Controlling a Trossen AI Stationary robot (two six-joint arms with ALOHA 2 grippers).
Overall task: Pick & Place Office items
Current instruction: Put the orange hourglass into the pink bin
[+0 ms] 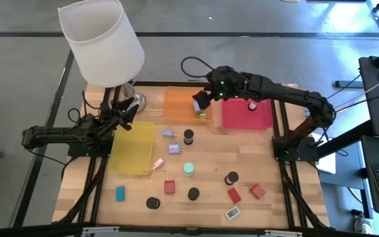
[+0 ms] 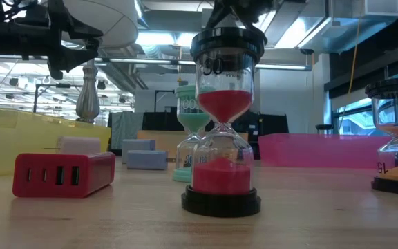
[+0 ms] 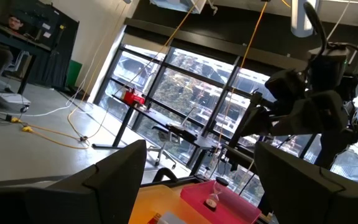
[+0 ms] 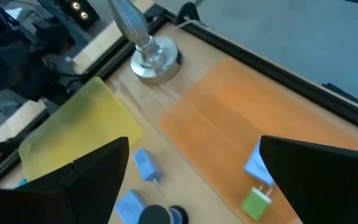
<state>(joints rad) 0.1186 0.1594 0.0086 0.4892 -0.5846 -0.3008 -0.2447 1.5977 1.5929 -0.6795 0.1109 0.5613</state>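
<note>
The office items lie scattered on the wooden table: lavender blocks (image 1: 168, 133), a mint cylinder (image 1: 189, 168), a pink bit (image 1: 158, 163), red blocks (image 1: 169, 187), a teal block (image 1: 120, 193), black-capped hourglasses (image 1: 193, 193) and a white tag (image 1: 232, 212). A lavender block (image 4: 255, 165) and a green block (image 4: 255, 202) rest on the orange tray (image 4: 229, 124). My right gripper (image 1: 199, 102) hangs open above that tray, with nothing between its fingers (image 4: 73, 180). My left gripper (image 1: 127, 105) waits open beside the lamp base, pointing out into the room (image 3: 197, 186).
The white-shaded lamp (image 1: 104, 39) stands at the far left, its metal foot (image 4: 154, 59) by the orange tray. A yellow tray (image 1: 132, 146) lies at the left. A red tray (image 1: 247, 115) at the far right holds a small hourglass (image 1: 251, 104). In the low view, a red-sand hourglass (image 2: 221, 138) stands close.
</note>
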